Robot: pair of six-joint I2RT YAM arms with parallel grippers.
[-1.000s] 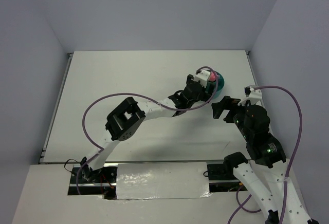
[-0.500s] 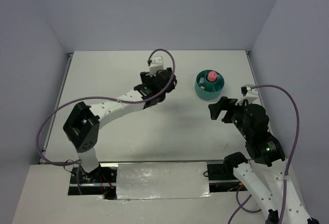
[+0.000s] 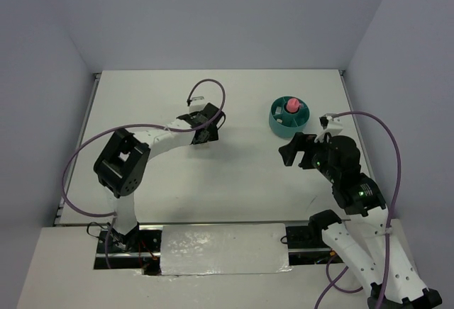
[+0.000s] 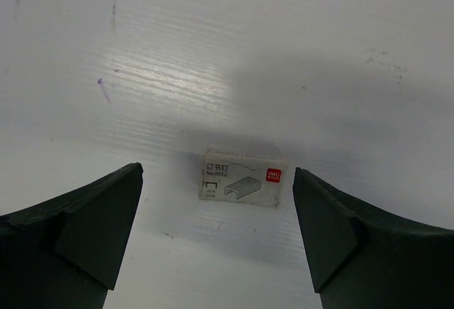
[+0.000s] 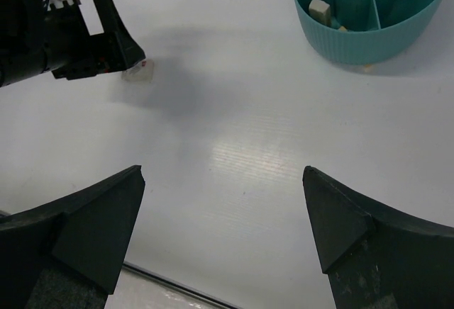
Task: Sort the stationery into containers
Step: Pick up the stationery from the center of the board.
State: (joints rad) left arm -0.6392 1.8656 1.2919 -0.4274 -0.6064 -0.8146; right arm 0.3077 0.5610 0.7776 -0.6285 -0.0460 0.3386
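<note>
Both end effectors open, one staple box out on the bench.

My left end effector (image 4: 216,174) has its jaws spread wide and holds nothing; the small white staple box (image 4: 243,186) lies flat on the bench (image 3: 156,103) straight ahead of it, between the two fingers and touching neither. My right end effector (image 5: 223,174) is just as wide and empty, with the teal tub (image 5: 355,43) ahead to its right. An eraser block (image 5: 320,8) sits in a ring compartment and a pink-capped case (image 3: 290,103) in the centre cup.

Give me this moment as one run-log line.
left hand: open, over staple box, not gripping | right hand: open, empty | teal tub: pink-topped item at centre
</note>
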